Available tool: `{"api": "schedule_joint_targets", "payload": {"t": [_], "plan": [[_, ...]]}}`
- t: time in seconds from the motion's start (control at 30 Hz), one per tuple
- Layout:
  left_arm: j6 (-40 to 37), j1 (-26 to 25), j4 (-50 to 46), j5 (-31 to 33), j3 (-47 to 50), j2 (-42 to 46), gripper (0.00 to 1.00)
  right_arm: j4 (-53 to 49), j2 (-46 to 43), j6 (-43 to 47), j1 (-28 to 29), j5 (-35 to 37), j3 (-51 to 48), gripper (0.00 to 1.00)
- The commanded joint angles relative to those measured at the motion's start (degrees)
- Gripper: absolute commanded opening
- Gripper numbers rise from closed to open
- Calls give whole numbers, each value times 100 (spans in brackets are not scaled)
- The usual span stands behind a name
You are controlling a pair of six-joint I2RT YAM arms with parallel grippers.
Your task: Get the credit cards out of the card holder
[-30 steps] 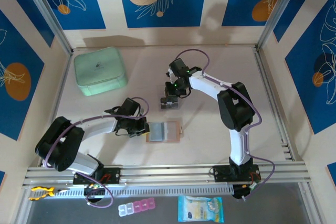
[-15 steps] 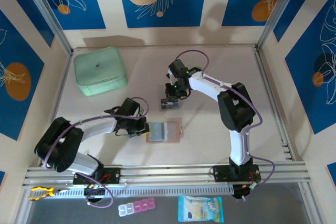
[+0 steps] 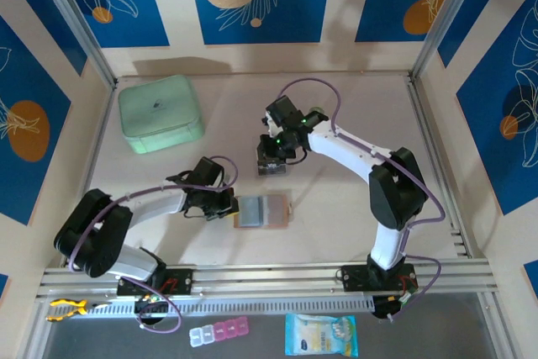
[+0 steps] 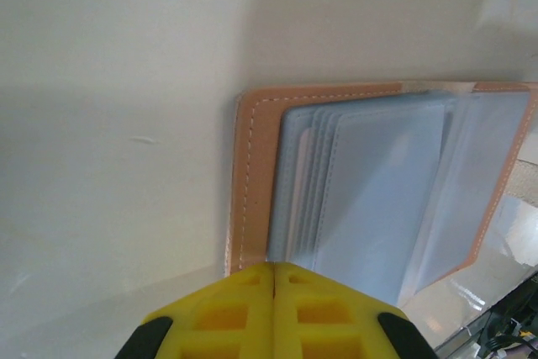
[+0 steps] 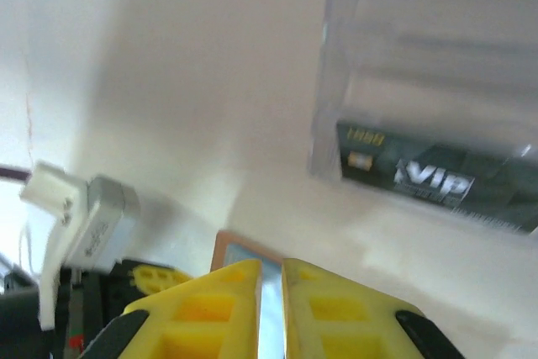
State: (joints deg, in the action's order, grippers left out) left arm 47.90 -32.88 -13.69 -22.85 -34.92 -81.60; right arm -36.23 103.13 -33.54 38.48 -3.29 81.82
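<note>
**A:** Where is the credit card?
**B:** A dark credit card (image 5: 420,181) with pale "VIP" lettering lies inside a clear plastic box (image 5: 403,56). The box stands on the table (image 3: 353,216), just beyond the far edge of the card holder.

**A:** And the card holder?
**B:** The card holder (image 4: 252,174) lies open and flat near the middle of the table. Its tan stitched border faces up and its grey-blue sleeves (image 4: 378,191) are fanned over one another.

**A:** What is the left gripper doing?
**B:** The left gripper (image 4: 274,287) is clenched, its yellow fingers pressed together with no gap. It sits at the holder's left edge. I cannot tell whether it pins the leather or only touches it.

**A:** And the right gripper?
**B:** The right gripper (image 5: 271,279) hangs over the clear box with its fingers parted by a narrow slit. Nothing is caught between them, and the holder's blue lining shows through the slit.

**A:** What else is around?
**B:** A mint-green case (image 3: 160,113) sits well apart at the far left of the table. Below the arm bases lie a pill organiser (image 3: 218,332) and a blue-and-yellow packet (image 3: 321,335)
</note>
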Motion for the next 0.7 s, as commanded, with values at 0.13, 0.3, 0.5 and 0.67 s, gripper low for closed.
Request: {"api": "schedule_joint_targets", "payload": {"t": [0.13,0.3,0.5,0.67], "plan": [[-26,-11,-265,42,-75,130,2,257,-220,-879,460,-669,-807,22],[-55,-16,-239,44,-20,-43,2,663,-147,-1261,740,-875,-1194,25],[-128,-21,-229,102,11,-193,2,905,-4,-1470,1007,-964,-1394,32],[-165,-19,-302,210,11,-190,1,1086,161,-1572,1138,-1073,-1465,31]]}}
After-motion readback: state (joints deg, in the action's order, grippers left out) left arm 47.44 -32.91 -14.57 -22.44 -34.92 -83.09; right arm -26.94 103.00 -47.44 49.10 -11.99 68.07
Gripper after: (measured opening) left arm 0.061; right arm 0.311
